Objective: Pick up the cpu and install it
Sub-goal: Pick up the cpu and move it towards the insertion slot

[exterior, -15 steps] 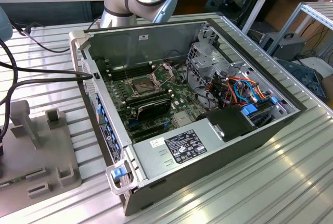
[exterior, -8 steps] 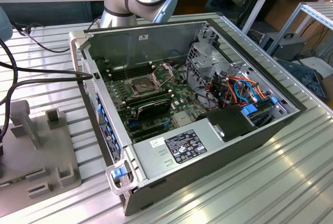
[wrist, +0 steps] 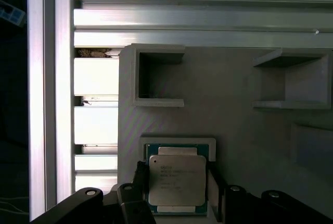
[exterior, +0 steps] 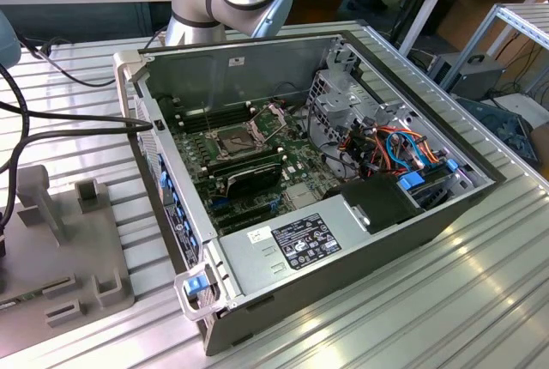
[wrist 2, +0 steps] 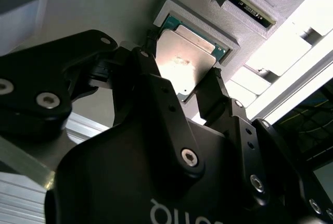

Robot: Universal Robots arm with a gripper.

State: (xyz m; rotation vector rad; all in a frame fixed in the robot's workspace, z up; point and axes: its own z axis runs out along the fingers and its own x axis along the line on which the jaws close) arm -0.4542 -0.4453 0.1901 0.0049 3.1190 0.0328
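Gripper (wrist: 178, 182) low over cpu (wrist: 176, 174), seated in grey tray (wrist: 234, 130), lid print faint

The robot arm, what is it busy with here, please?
The robot's gripper is down at the cpu, which lies flat in a recess of the grey holder, as both wrist views show. The cpu is not yet lifted out. In the exterior view the computer case lies open, and the socket on its motherboard looks open, with no cpu in it.
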